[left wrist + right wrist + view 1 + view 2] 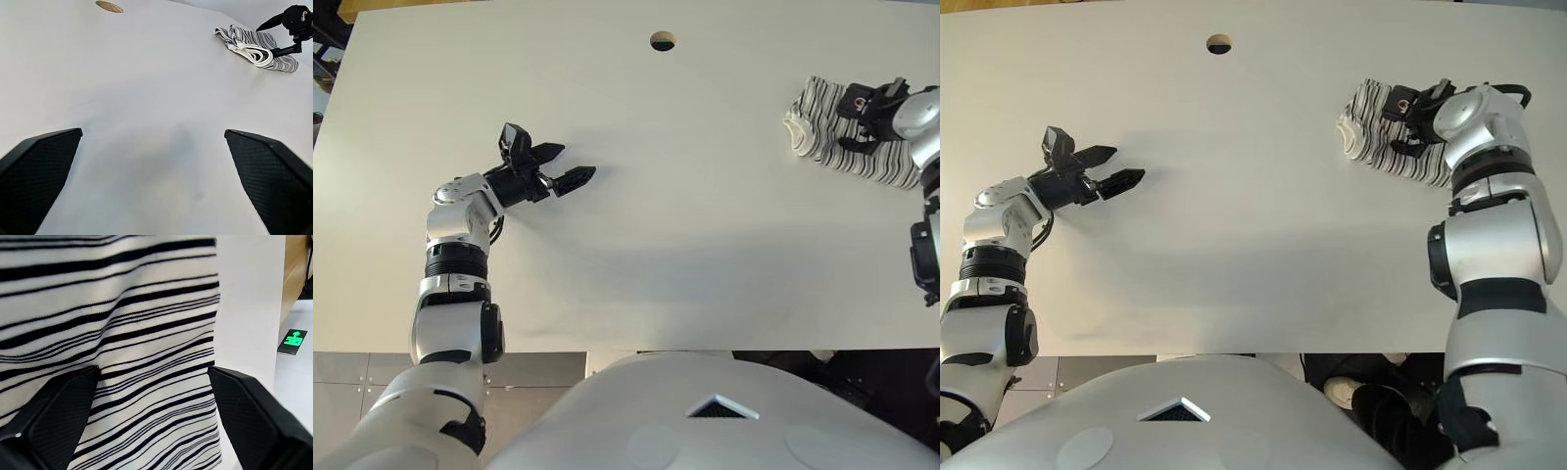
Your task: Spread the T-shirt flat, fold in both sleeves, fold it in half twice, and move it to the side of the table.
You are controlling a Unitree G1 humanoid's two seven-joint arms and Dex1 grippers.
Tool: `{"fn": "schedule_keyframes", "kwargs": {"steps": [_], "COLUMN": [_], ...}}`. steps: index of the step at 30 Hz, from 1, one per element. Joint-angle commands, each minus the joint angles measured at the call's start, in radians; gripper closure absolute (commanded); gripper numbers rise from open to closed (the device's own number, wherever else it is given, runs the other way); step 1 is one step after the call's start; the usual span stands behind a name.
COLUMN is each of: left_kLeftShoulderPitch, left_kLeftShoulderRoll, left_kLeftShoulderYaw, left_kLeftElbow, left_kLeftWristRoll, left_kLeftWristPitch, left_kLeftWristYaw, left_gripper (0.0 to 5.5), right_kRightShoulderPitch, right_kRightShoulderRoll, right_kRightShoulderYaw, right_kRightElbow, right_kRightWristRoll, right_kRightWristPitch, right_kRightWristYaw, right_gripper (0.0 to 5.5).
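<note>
One striped T-shirt (1373, 129) is pictured folded into a compact bundle on the right side of the single white table (705, 245), close to its right edge. The right gripper (151, 376) is held directly over the bundle, its two fingers spread apart with striped cloth showing between them and nothing pinched. Well apart, over the left half of the table, the left gripper (577, 162) is held above bare surface, its two fingers likewise spread and gripping nothing. One round hole (662, 41) is set in the tabletop near the far edge.
</note>
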Motion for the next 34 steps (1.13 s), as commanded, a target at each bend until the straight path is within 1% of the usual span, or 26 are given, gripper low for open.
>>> {"fn": "schedule_keyframes", "kwargs": {"steps": [1,4,7,8,14,16,18,20,22,24,27,29,31,32,34], "left_kLeftShoulderPitch": [-0.002,-0.010,-0.019,-0.027,-0.087,-0.108,-0.123,-0.121,-0.090,-0.076,-0.048,0.007,0.045,0.055,0.131], "left_kLeftShoulderRoll": [0.004,-0.002,-0.007,-0.011,-0.031,-0.035,-0.043,-0.055,-0.074,-0.100,-0.123,-0.135,-0.142,-0.143,-0.110], "left_kLeftShoulderYaw": [-0.003,-0.005,-0.004,-0.004,0.013,0.037,0.061,0.087,0.097,0.085,0.085,0.099,0.102,0.096,0.055], "left_kLeftElbow": [0.005,0.012,0.015,0.016,0.014,-0.052,-0.150,-0.302,-0.467,-0.561,-0.664,-0.765,-0.823,-0.836,-0.894], "left_kLeftWristRoll": [0.018,0.020,0.018,0.017,-0.002,-0.030,-0.058,-0.082,-0.074,-0.046,-0.011,0.026,0.064,0.081,0.163], "left_kLeftWristPitch": [-0.017,-0.040,-0.056,-0.061,-0.086,-0.089,-0.105,-0.119,-0.153,-0.188,-0.196,-0.213,-0.236,-0.245,-0.270], "left_kLeftWristYaw": [-0.001,-0.006,-0.007,-0.009,-0.010,0.001,0.031,0.087,0.165,0.237,0.350,0.432,0.488,0.509,0.525], "left_gripper": [0.03,0.03,0.03,0.03,0.03,0.03,0.03,0.03,0.03,0.03,0.03,0.03,0.03,0.03,0.03], "right_kRightShoulderPitch": [0.077,0.036,-0.029,-0.068,-0.273,-0.314,-0.309,-0.219,-0.017,0.207,0.410,0.484,0.532,0.550,0.624], "right_kRightShoulderRoll": [-0.006,-0.010,-0.011,-0.018,-0.047,-0.031,-0.002,0.048,0.099,0.136,0.192,0.220,0.237,0.242,0.241], "right_kRightShoulderYaw": [0.085,0.092,0.030,-0.012,-0.261,-0.340,-0.396,-0.434,-0.438,-0.449,-0.450,-0.425,-0.402,-0.395,-0.332], "right_kRightElbow": [0.036,0.032,0.030,0.026,-0.007,-0.034,-0.089,-0.247,-0.531,-0.836,-1.155,-1.269,-1.335,-1.362,-1.415], "right_kRightWristRoll": [-0.102,-0.119,-0.068,-0.031,0.207,0.300,0.386,0.487,0.571,0.635,0.711,0.698,0.673,0.666,0.588], "right_kRightWristPitch": [-0.072,-0.144,-0.173,-0.181,-0.155,-0.159,-0.176,-0.164,-0.128,-0.028,0.189,0.252,0.270,0.282,0.243], "right_kRightWristYaw": [-0.024,-0.098,-0.108,-0.094,0.081,0.167,0.253,0.340,0.350,0.301,0.216,0.170,0.140,0.127,0.085], "right_gripper": [1.40,1.40,1.40,1.40,1.40,1.40,1.40,1.40,1.40,1.40,1.40,1.40,1.40,1.40,1.40]}}
